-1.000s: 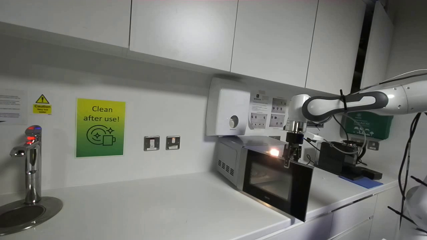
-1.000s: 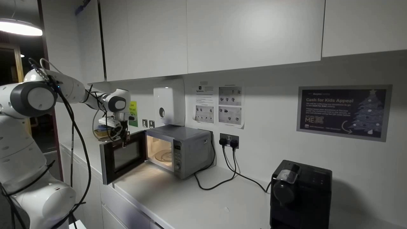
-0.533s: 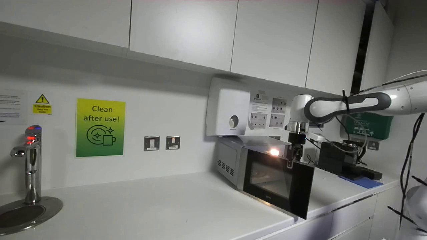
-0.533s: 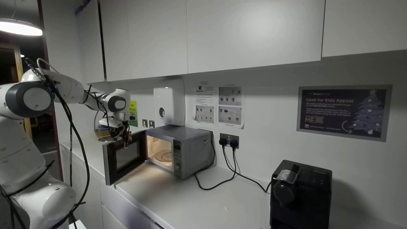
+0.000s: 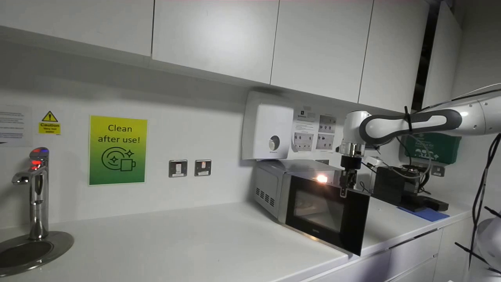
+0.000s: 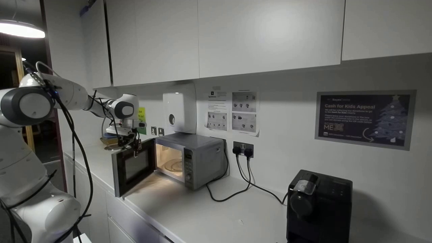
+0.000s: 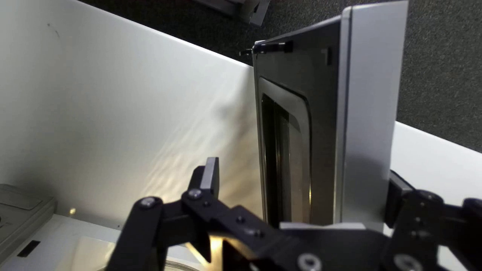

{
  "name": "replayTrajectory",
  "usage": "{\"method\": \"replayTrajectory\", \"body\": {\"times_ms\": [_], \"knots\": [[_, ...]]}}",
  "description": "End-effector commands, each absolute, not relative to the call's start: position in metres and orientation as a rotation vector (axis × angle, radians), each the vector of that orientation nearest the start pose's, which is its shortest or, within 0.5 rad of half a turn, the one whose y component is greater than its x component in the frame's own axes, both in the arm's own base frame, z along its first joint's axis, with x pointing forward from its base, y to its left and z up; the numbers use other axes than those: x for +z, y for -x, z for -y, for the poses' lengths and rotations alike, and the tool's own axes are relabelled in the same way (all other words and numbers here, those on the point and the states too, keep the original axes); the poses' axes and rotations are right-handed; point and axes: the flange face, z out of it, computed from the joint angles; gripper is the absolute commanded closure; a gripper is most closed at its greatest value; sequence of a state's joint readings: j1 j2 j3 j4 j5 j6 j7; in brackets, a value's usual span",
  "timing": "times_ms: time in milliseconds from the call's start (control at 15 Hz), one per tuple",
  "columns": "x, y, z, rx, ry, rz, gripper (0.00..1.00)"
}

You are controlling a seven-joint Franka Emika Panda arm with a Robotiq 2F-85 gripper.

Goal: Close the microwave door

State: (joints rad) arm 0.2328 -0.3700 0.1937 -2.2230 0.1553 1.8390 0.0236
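Door [image 6: 134,168] is well open, upright: hinge side on the microwave [image 6: 204,162], free end jutting past the front edge of the table [image 5: 176,243]. Cavity lit, turntable [image 6: 173,165] inside. Hand [image 7: 303,182] spread wide, pointing down, straddling the door's top edge: one finger on the inner-face side, well clear; the other right by the outer face, can't tell if touching.

Text in the exterior views:
- yellow-green poster [image 5: 117,150]: "Clean after use!", plate and mug drawing below
- yellow sticker [image 5: 49,124]: "Caution" under a warning triangle, then "Very hot", last word blurry
- dark poster [image 6: 365,119]: "Cash for Kids Appeal", big "ME" lower left, Christmas tree on the right, paragraph too fine
- two paper notices [image 6: 238,113] beside the white dispenser [image 6: 180,111]: too small to read
- green box [image 5: 440,149]: white lettering, blurred
- control panel [image 6: 189,167]: button marks too small
- door's lower frame: small pale mark, illegible
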Motion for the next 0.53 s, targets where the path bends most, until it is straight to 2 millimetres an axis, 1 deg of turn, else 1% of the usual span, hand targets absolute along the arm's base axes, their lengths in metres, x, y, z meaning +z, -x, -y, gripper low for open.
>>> {"method": "replayTrajectory", "body": {"times_ms": [0,467], "knots": [[0.522,-0.388,-0.186,0.003,3.003,0.601,0.0],[0.52,-0.388,-0.174,-0.001,2.977,0.695,0.0]]}}
